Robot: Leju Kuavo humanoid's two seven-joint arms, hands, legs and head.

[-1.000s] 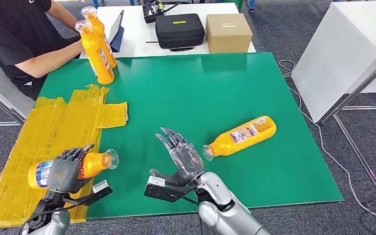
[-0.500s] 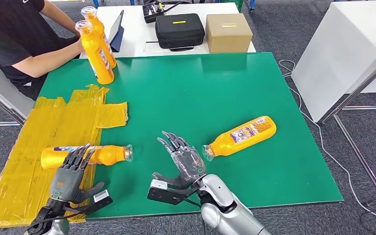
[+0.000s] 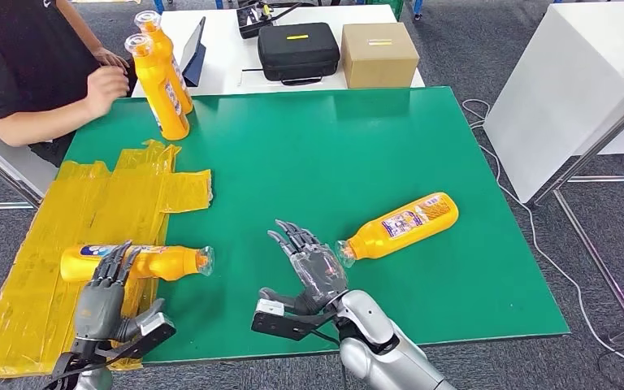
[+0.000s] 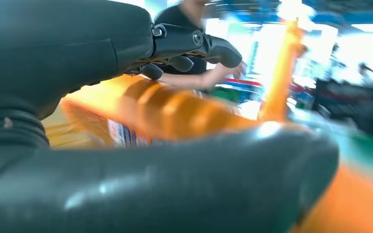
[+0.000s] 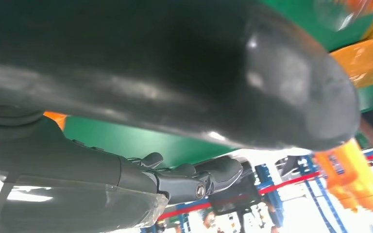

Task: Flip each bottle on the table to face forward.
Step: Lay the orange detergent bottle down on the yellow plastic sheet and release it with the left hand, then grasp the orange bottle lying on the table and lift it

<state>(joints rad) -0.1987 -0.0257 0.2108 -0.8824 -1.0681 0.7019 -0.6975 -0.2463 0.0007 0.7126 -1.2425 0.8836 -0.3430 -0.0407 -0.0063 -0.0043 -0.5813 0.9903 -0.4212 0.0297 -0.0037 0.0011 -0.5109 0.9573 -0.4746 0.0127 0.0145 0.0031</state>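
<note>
Left hand (image 3: 101, 302), fingers (image 3: 115, 262) spread and holding nothing, sits just near a bottle (image 3: 134, 262) lying on yellow tape at the table's (image 3: 309, 146) near left. Right hand (image 3: 313, 266), also spread and empty, is just left of another lying bottle (image 3: 402, 225); a nudge could roll it away.

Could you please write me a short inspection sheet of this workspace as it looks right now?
Surface: green table, yellow sheet over its left part.
Job's things: two bottles lying flat; two upright bottles at the far left corner.
Clutter: black case, cardboard box on the white table behind.
Hands: left hand and right hand open, holding nothing.
Cables: one on the floor, right.
Surroundings: seated person, far left.
</note>
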